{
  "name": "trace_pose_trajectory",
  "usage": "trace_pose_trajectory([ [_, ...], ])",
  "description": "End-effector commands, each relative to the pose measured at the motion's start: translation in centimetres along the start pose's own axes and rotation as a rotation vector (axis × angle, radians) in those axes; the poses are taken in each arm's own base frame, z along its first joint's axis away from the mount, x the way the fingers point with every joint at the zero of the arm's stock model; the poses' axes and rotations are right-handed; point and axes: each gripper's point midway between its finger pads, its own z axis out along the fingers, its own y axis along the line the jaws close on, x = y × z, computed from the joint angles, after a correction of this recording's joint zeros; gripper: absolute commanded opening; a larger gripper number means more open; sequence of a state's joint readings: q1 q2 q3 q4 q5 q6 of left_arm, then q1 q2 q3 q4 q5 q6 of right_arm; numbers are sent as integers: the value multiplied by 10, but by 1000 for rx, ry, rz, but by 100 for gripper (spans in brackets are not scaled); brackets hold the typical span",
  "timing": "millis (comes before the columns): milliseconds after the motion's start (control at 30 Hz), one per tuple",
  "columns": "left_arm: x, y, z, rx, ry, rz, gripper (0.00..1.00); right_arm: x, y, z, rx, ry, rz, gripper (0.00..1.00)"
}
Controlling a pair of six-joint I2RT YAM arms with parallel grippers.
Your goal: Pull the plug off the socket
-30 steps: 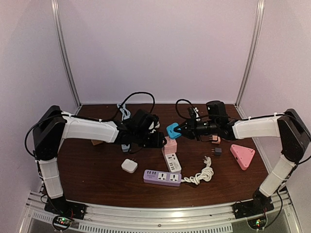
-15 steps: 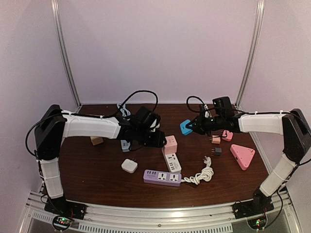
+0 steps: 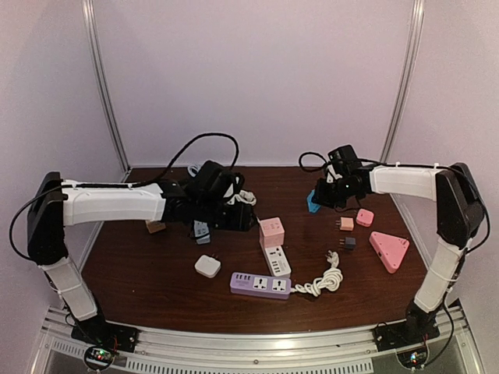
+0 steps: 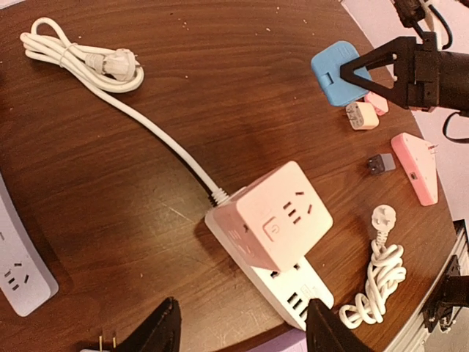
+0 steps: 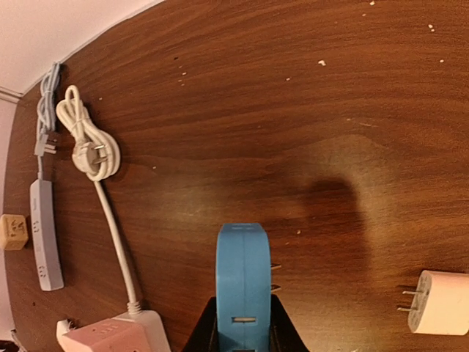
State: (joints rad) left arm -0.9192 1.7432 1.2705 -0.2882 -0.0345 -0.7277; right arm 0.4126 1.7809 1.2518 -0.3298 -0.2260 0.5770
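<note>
Three power strips: the glossy purple strip point(image 3: 260, 285) nearest, then the white strip point(image 3: 276, 260) carrying the lone pink cube socket point(image 4: 286, 213), and the grey strip point(image 3: 202, 231) to the left. The left gripper point(image 4: 242, 334) gapes wide, empty. Far right, the right gripper point(image 5: 242, 326) clamps the one blue plug point(image 5: 242, 271), a smooth rounded slab on edge, well apart from the socket, its metal pins jutting sideways.

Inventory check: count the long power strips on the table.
3: a purple strip at the near edge, a white strip with the pink cube at its far end, a grey strip beside the left arm. More may hide under it.
</note>
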Motion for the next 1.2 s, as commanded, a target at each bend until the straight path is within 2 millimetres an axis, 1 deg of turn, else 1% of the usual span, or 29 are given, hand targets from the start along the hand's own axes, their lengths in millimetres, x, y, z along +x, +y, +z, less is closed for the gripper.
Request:
trace_pose_trajectory([
  [0, -6, 16, -18, -9, -47, -15, 59, -9, -37, 6, 234, -20, -67, 6],
  [133, -7, 25, -31, -8, -66, -22, 59, -9, -48, 16, 313, -19, -88, 8],
  [200, -7, 27, -34, -1, -70, -25, 59, -8, -50, 21, 338, -13, -94, 8],
  [333, -6, 29, -37, 8, -74, -28, 59, -1, -52, 30, 362, 11, -105, 12],
  [467, -6, 30, -37, 13, -78, -31, 59, 6, -47, 35, 340, 30, -102, 15],
  [633, -7, 29, -40, 17, -82, -31, 59, 13, -40, 38, 314, 47, -100, 24],
  [767, -7, 30, -43, 16, -87, -35, 59, 16, -33, 38, 298, 50, -106, 32],
  [867, -6, 31, -44, 16, -88, -37, 59, 17, -24, 36, 277, 53, -113, 37],
  [1000, -6, 31, -45, 15, -89, -42, 59, 17, -7, 30, 230, 45, -123, 41],
  [1067, -6, 32, -45, 13, -90, -44, 59, 20, 7, 25, 183, 52, -129, 43],
  [1167, -6, 32, -44, 10, -90, -48, 59, 24, 21, 17, 140, 54, -138, 44],
])
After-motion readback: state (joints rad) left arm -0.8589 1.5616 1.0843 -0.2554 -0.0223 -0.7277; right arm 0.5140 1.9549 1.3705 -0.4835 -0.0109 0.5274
